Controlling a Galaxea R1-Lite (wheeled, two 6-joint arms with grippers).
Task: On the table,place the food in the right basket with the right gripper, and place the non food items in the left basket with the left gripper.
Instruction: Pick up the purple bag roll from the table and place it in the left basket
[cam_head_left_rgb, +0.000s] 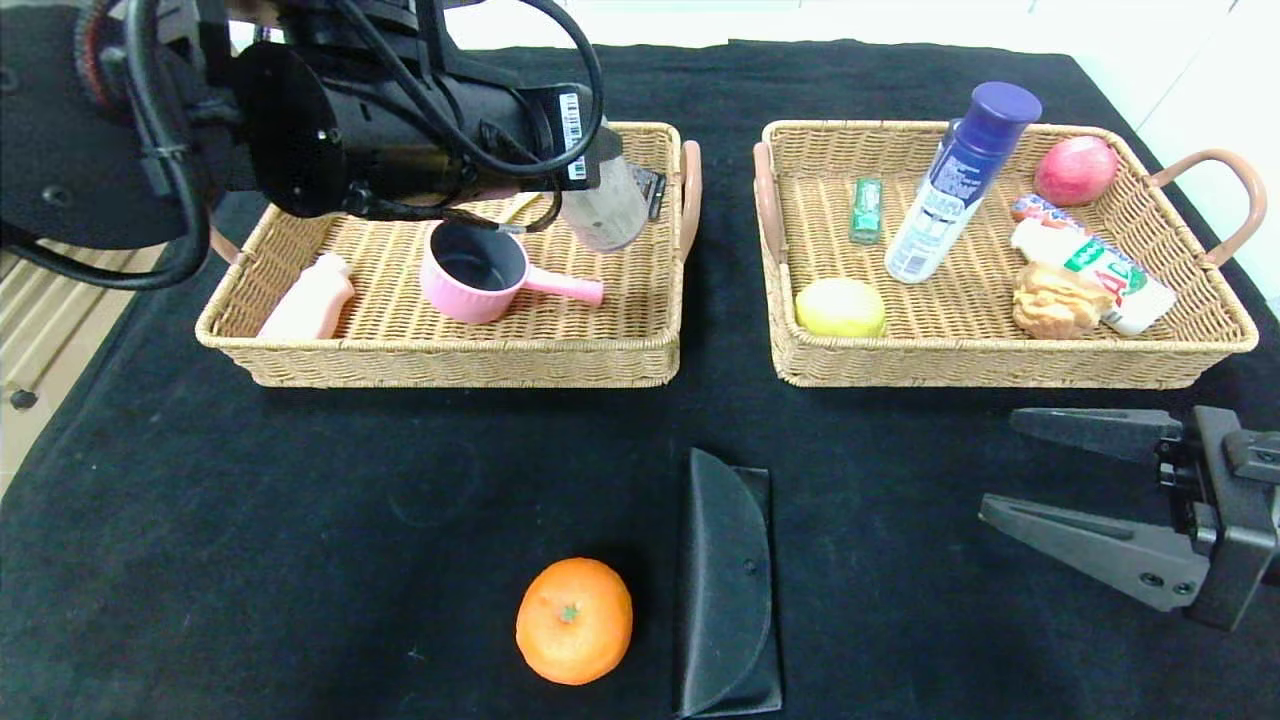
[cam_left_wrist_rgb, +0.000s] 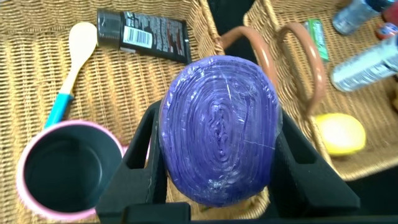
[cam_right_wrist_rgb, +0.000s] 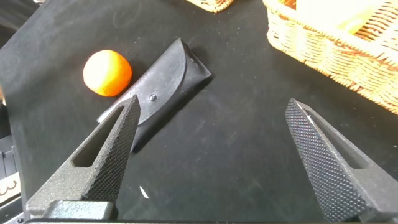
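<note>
Left gripper (cam_left_wrist_rgb: 217, 155) clamping roll of purple bags, hovering over left basket (cam_head_left_rgb: 440, 350); lowering clear of pink saucepan (cam_head_left_rgb: 475, 270) before releasing advisable. Right gripper (cam_head_left_rgb: 1010, 465) idling, spread wide.

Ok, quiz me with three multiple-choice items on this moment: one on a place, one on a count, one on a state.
1. Where is the orange?
A. in the right basket
B. on the table beside the black pouch
C. in the pink saucepan

2. How many items lie loose on the table outside both baskets?
A. two
B. four
C. none

3. What is the left tool doing?
A. hanging empty
B. gripping the roll of purple bags
C. gripping the wooden spoon

Answers:
1 B: it sits on the cloth next to the black pouch.
2 A: only orange and pouch.
3 B: its fingers clamp the roll above the left basket.
</note>
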